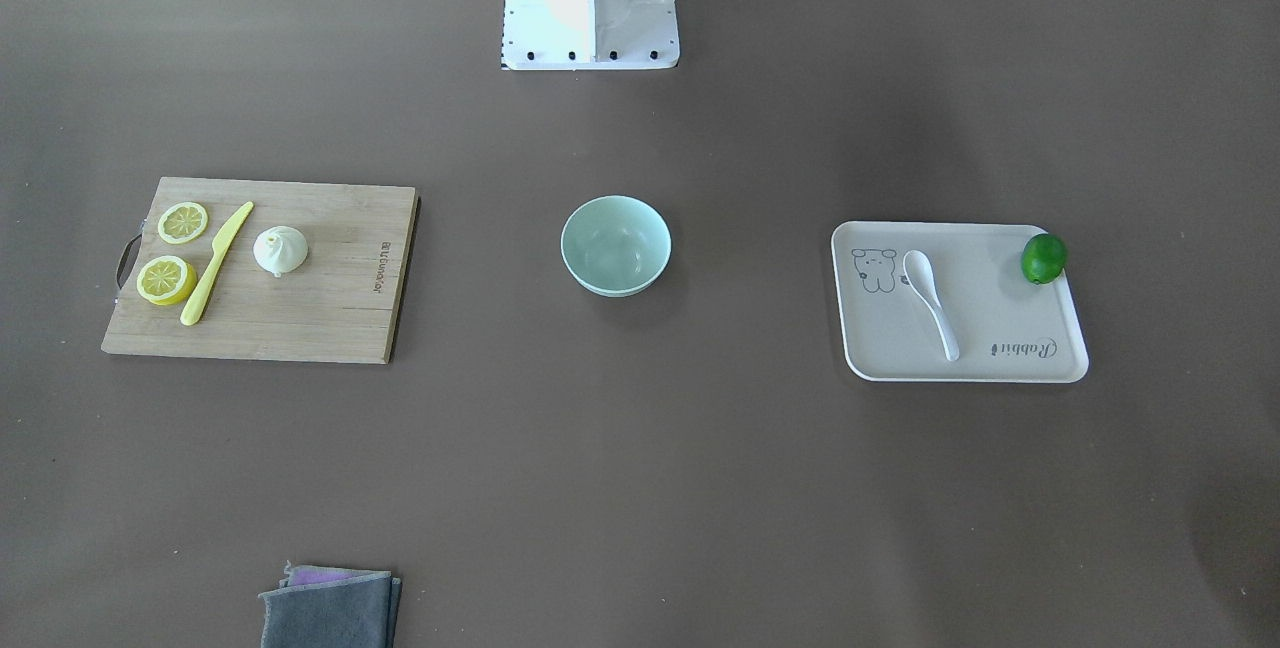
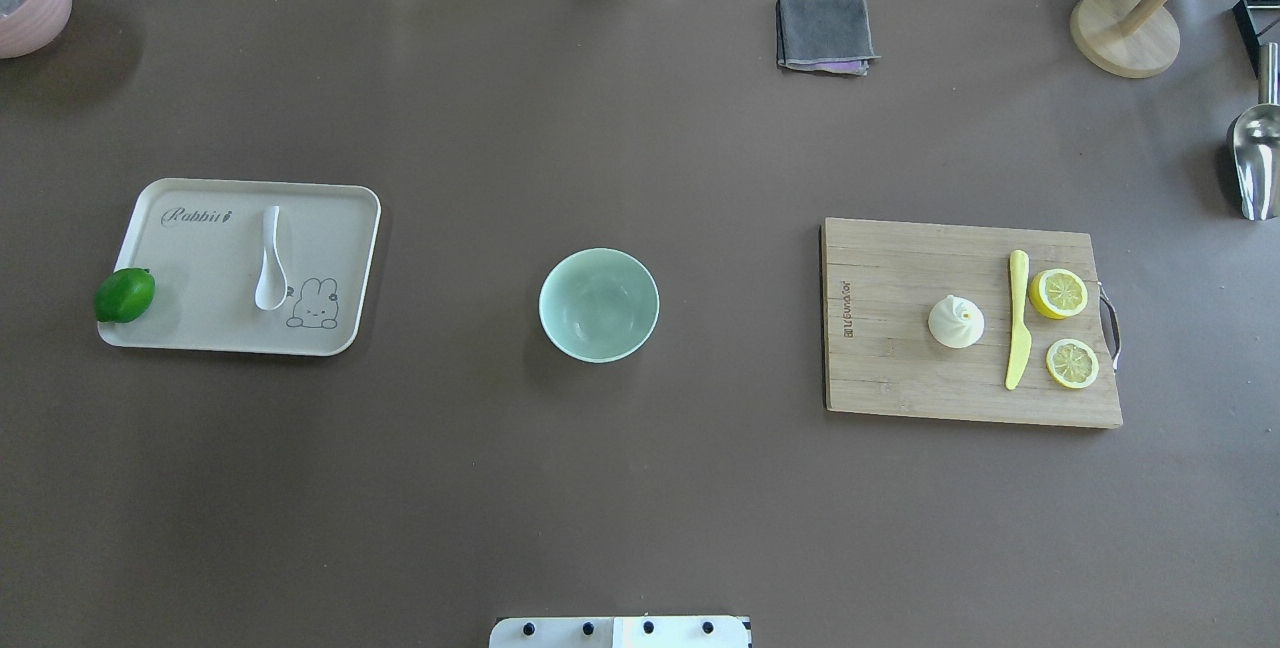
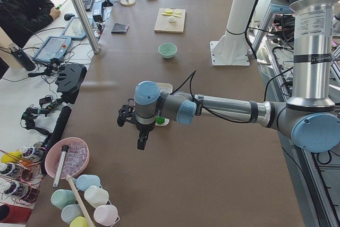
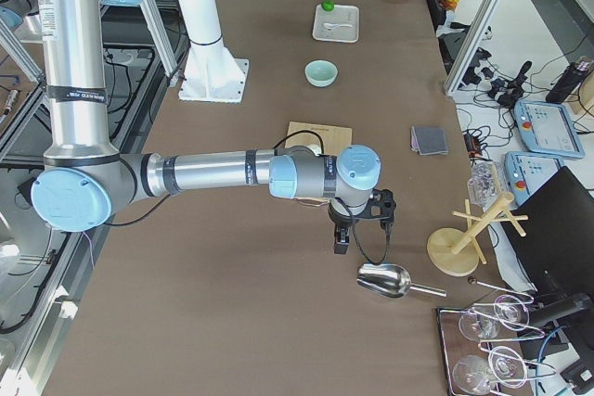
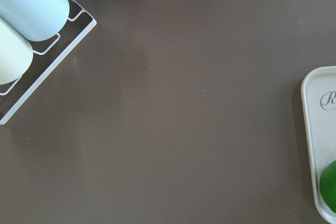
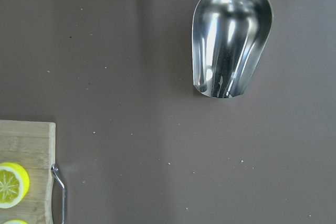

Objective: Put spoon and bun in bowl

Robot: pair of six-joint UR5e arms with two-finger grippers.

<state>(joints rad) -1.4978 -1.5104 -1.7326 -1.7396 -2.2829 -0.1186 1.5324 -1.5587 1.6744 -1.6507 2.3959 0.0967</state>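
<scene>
The white spoon lies on a cream tray. The white pleated bun sits on a wooden cutting board. The empty mint-green bowl stands at the table's middle, between them. My left gripper hangs over the table's left end, beyond the tray; I cannot tell if it is open. My right gripper hangs beyond the board near a metal scoop; I cannot tell its state.
A green lime rests on the tray's corner. Two lemon halves and a yellow-green knife lie on the board. A folded grey cloth, the scoop, a wooden stand and a cup rack sit at the edges.
</scene>
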